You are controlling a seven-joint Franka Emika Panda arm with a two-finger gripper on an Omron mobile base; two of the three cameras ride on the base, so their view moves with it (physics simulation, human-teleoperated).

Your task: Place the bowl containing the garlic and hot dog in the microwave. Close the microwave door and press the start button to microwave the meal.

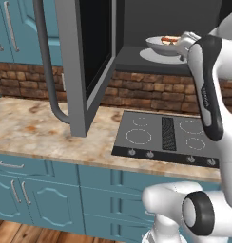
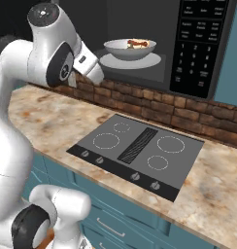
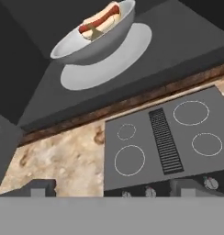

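Inside the microwave, on the pale round turntable, you can see the bowl sitting upright with the hot dog lying in it. From the hand view the bowl sits back from the front edge of the turntable, and the hot dog lies against its far side; a small dull lump next to the sausage may be the garlic, but it is too small for you to be sure.

Your hand is outside the cavity, in front of and below the bowl, with nothing between its fingertips. The two tips stand wide apart at the bottom of the hand view, so the hand is open and empty. In the left base view the hand's white body is just beside the bowl, at the front of the cavity.

To the left, the microwave door stands swung fully open, edge-on to you, with its long curved handle facing left. Its keypad panel shows on the right of the cavity in the right base view.

Below, the cooktop is set into the mottled table, with a brick backsplash behind it and teal cabinets beneath.
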